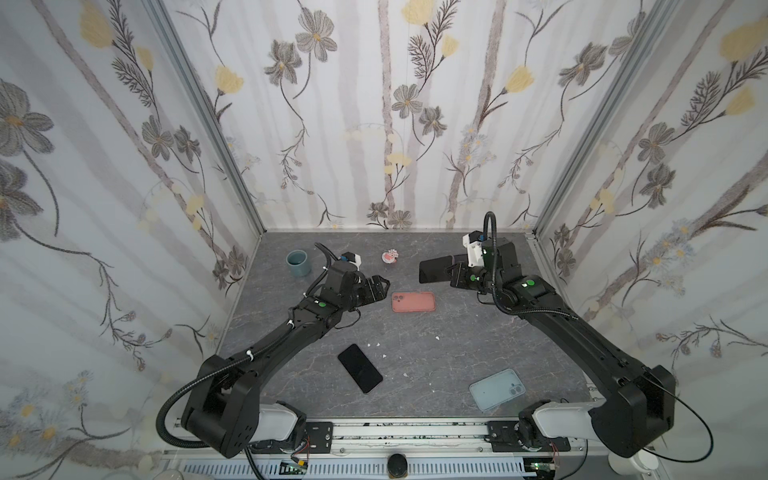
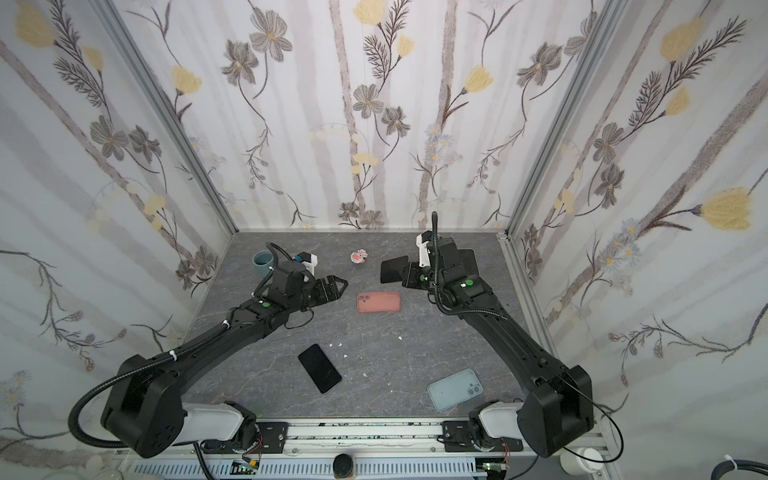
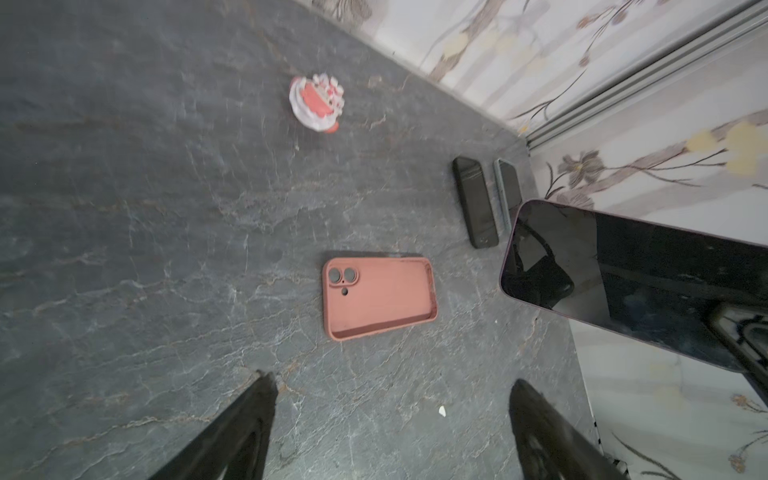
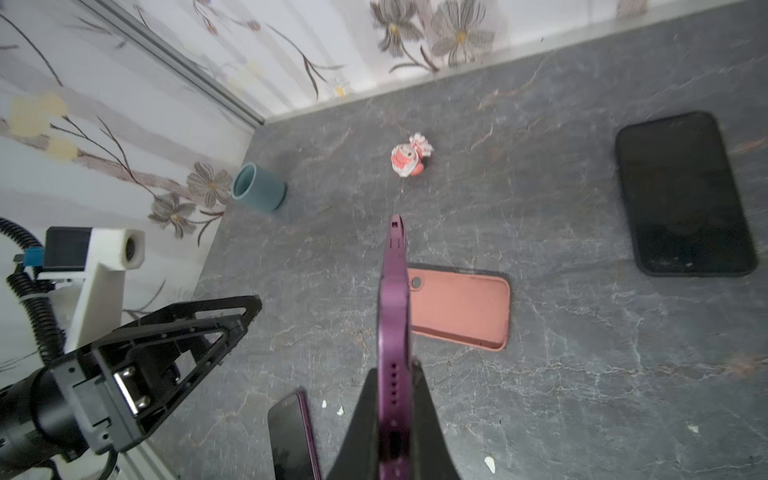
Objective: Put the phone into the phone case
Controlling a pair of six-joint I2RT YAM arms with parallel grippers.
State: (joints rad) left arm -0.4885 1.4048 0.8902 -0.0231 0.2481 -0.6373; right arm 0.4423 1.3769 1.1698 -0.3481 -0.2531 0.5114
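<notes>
Grey marble tabletop point(image 1: 457, 332), floral walls around. Up front, a spare phone point(image 1: 360, 368) lies idle. Mid-table the pink case point(image 1: 413, 301) sits hollow-up, left gripper point(image 3: 390, 386) spread wide beside it. Farther back, right gripper point(image 4: 397, 368) pinches the purple phone point(image 4: 392, 291) by its end, aloft. Thin hold: it could swivel and miss the rim.

The phone point(image 1: 434, 269) was purple, with a dark, blank screen point(image 3: 644, 282). It was up in the air, off the table point(image 1: 436, 365). The right gripper point(image 4: 394, 369) pinched it at one short end. The pink case point(image 1: 413, 301) lay flat on the table with its open side up. It was empty. Its round camera holes point(image 3: 343, 276) showed at one end. The phone was near the pink case but did not touch it.
</notes>
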